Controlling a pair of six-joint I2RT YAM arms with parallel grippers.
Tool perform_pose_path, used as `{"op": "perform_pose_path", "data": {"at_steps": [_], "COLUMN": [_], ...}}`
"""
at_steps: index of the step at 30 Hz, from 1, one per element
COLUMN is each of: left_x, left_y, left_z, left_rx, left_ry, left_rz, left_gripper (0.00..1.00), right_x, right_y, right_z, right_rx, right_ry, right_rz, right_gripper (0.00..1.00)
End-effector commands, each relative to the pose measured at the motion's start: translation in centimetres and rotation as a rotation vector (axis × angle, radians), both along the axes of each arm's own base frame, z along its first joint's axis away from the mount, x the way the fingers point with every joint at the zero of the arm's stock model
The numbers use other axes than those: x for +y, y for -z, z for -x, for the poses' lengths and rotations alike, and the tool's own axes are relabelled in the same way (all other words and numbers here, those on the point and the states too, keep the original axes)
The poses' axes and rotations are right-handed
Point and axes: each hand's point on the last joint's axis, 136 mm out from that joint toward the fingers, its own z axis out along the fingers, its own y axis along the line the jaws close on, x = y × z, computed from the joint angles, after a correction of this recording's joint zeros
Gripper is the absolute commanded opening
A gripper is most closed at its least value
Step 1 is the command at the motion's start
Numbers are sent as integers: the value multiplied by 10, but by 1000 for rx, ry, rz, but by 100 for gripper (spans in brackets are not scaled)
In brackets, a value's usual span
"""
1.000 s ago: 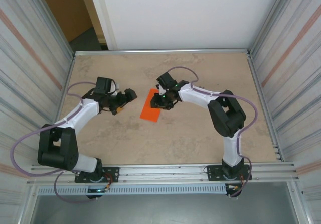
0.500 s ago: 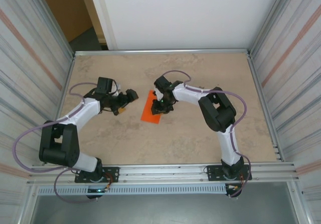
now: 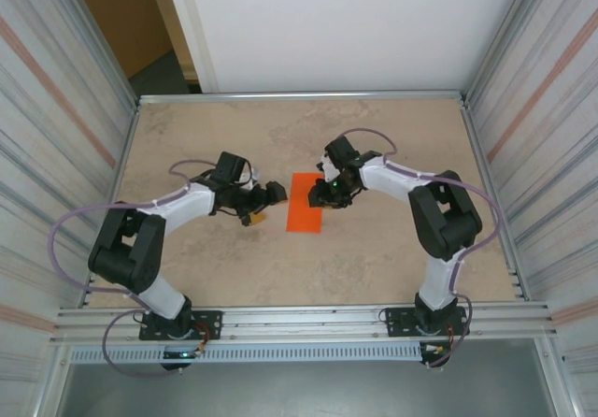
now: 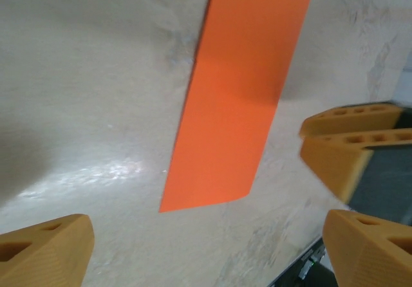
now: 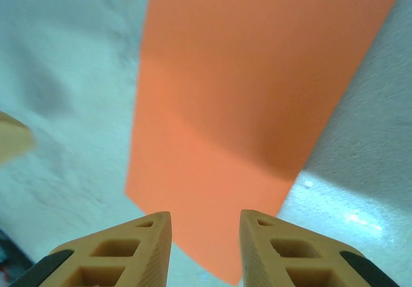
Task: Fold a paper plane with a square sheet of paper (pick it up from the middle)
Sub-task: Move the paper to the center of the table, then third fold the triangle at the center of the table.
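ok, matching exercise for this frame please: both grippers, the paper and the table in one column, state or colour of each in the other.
1. left gripper
2. right gripper
3. sheet of paper
4. table

A. beige, marbled
B. jaws narrowly apart, at the paper's right edge in the top view
C. orange, lying between the two grippers
D. jaws wide apart, left of the paper in the top view

Pairs: 1-D, 2-B, 3-C, 4-A

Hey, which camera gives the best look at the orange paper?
Top external: the paper lies on the table with nearly its whole outline in frame, though small. The left wrist view shows one end and a corner up close, the rest cropped. The right wrist view shows it closer, also cropped at the top.
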Motion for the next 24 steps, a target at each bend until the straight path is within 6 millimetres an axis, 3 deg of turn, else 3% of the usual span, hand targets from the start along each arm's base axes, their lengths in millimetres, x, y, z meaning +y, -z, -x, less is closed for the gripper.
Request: {"op": "perform_pose_path", "data": {"at_steps": [1, 7, 13, 24], "left_x": [-16, -25, -29, -31], "left_y": [4, 15, 22, 33], "left_z": [1, 4, 9, 10], "left_rx": [26, 47, 66, 93], "left_ry": [19, 62, 87, 114], "left_rz": [52, 23, 4, -29], "left_gripper": [83, 65, 54, 43], "right_x": [15, 15, 12, 2], "right_y": [-17, 4, 21, 49], "right_z": [-16, -19, -16, -8], "right_rx": [3, 64, 103, 160], "right_ry": [126, 157, 161, 162], "right_rz": [-137, -105, -78, -16], "right_gripper": [31, 27, 27, 25]}}
